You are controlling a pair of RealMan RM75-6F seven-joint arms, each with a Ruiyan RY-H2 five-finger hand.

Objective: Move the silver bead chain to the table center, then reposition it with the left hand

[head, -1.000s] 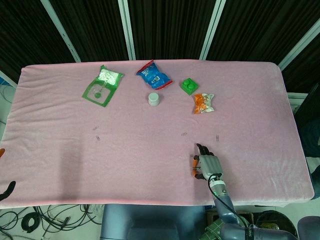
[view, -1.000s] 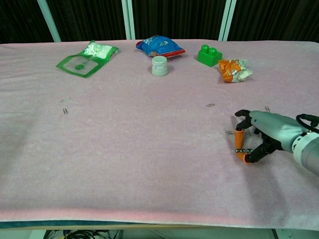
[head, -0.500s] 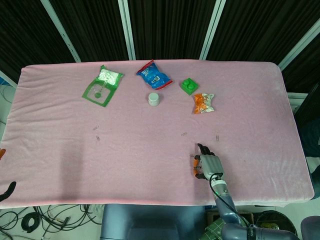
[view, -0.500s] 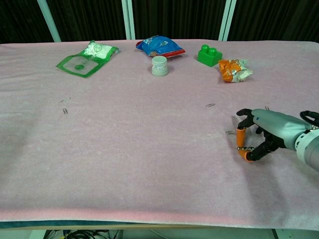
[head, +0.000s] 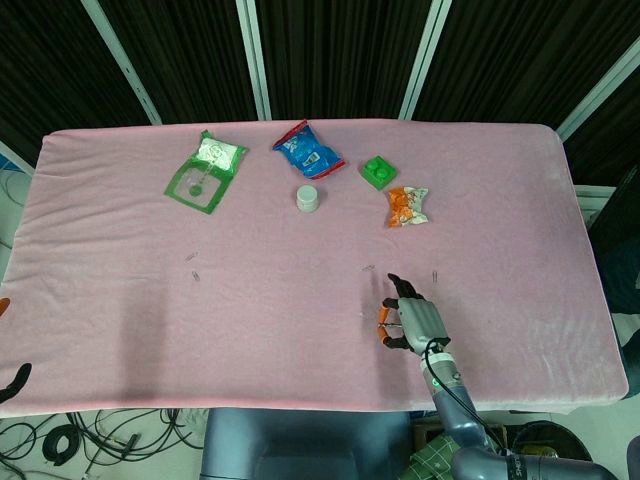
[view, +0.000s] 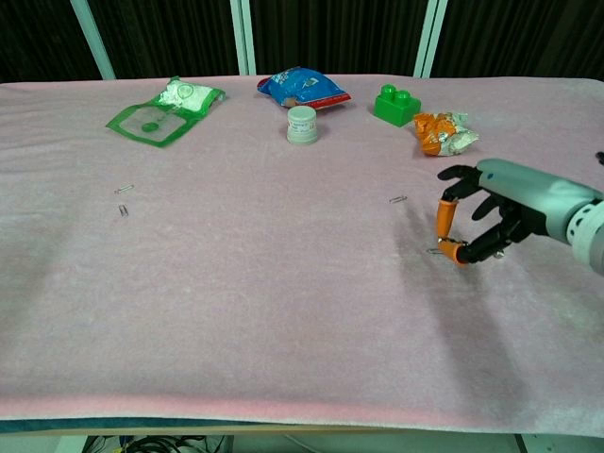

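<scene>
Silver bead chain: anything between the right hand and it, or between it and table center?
Nothing visible. The right hand holds a small silver piece, presumably the chain; the pink cloth from there toward center is bare.

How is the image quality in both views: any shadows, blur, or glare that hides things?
Head view: even light, sharp, a soft shadow band on the pink table cover at left. Chest view: the right hand casts a faint shadow below itself; a small metal item at its fingertips is too tiny to identify. No glare in either.
</scene>
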